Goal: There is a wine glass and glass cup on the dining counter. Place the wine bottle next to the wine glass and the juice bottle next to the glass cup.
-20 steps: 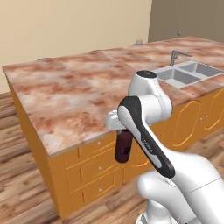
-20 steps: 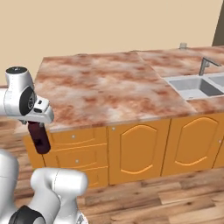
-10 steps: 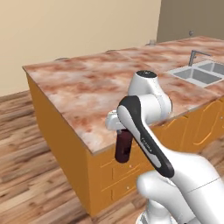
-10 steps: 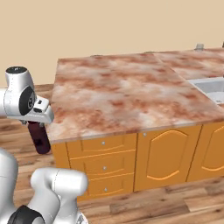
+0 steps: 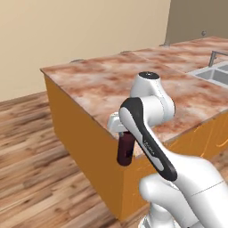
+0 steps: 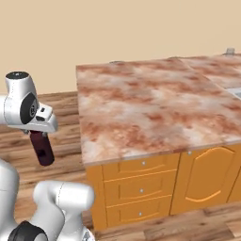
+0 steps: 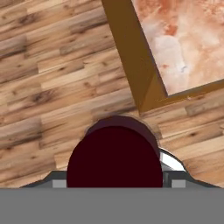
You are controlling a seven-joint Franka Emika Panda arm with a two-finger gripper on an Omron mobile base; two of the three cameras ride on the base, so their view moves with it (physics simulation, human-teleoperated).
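Bottle: maroon, rigid, likely smooth and fairly heavy; hangs upright off the counter's corner, over the wood floor
Gripper: clamped on the bottle's cap end; best held there or round the body
Counter: at 1 o'clock in hand view

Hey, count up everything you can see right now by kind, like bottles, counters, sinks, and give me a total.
Bottles: 1, the maroon juice bottle held in the hand
Counters: 1, the dining counter
Sinks: 1, the steel sink, with a faucet
Total: 3
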